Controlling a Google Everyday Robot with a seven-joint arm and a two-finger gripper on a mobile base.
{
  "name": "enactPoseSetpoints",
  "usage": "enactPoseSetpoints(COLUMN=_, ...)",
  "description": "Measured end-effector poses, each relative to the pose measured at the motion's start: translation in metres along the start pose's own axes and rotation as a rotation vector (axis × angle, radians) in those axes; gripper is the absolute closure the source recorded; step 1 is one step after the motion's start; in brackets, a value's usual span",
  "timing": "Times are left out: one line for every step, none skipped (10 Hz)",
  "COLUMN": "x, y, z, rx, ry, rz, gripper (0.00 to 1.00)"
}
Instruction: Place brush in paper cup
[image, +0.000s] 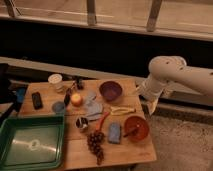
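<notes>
The paper cup (55, 80) stands upright at the back left of the wooden table (125, 150). The brush (67, 98), a short dark stick, lies on the table a little in front of the cup, just left of an orange fruit (76, 99). My white arm (167, 75) reaches in from the right. Its gripper (149, 106) hangs by the table's right edge, beyond the purple bowl (110, 90) and far from both brush and cup. The gripper is open and holds nothing.
A green tray (15, 132) fills the front left. A black block (36, 100), a blue lid (58, 106), a grey cloth (93, 108), a dark metal cup (82, 123), a red-handled utensil (103, 120), grapes (95, 144), a blue sponge (114, 133) and a red bowl (142, 125) crowd the table.
</notes>
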Motion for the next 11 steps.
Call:
enactPoseSetpoints(x=0.000, y=0.000, z=0.000, rx=0.000, ry=0.000, rz=0.000, gripper=0.20)
enactPoseSetpoints(x=0.000, y=0.000, z=0.000, rx=0.000, ry=0.000, rz=0.000, gripper=0.20)
enactPoseSetpoints(x=0.000, y=0.000, z=0.000, rx=0.000, ry=0.000, rz=0.000, gripper=0.20)
enactPoseSetpoints(x=0.000, y=0.000, z=0.000, rx=0.000, ry=0.000, rz=0.000, gripper=0.20)
enactPoseSetpoints(x=0.000, y=0.000, z=0.000, rx=0.000, ry=0.000, rz=0.000, gripper=0.20)
enactPoseSetpoints(x=0.000, y=0.000, z=-0.001, rx=0.004, ry=-0.006, rz=-0.005, gripper=0.20)
enactPoseSetpoints(x=0.000, y=0.003, z=-0.001, rx=0.009, ry=-0.018, rz=-0.016, gripper=0.20)
enactPoseSetpoints(x=0.001, y=0.010, z=0.001, rx=0.012, ry=-0.024, rz=-0.031, gripper=0.20)
enactPoseSetpoints(x=0.005, y=0.026, z=0.005, rx=0.016, ry=-0.040, rz=-0.055, gripper=0.20)
enactPoseSetpoints(x=0.010, y=0.044, z=0.010, rx=0.017, ry=-0.056, rz=-0.082, gripper=0.20)
enactPoseSetpoints(x=0.016, y=0.065, z=0.017, rx=0.014, ry=-0.061, rz=-0.109, gripper=0.20)
